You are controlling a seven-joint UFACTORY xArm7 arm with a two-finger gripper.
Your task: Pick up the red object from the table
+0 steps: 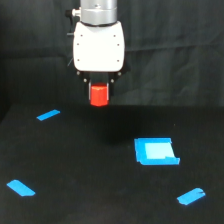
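Observation:
The red object, a small stubby red-orange cylinder, hangs in the air just under the white gripper body, well above the black table. My gripper points straight down and is shut on the red object; its dark fingers hug the object's upper sides and only their stubs show. The object's lower end is free and touches nothing.
A blue square patch lies on the table toward the exterior view's right. Short blue tape strips mark the surface at the back left, the front left and the front right. A black cloth backdrop hangs behind.

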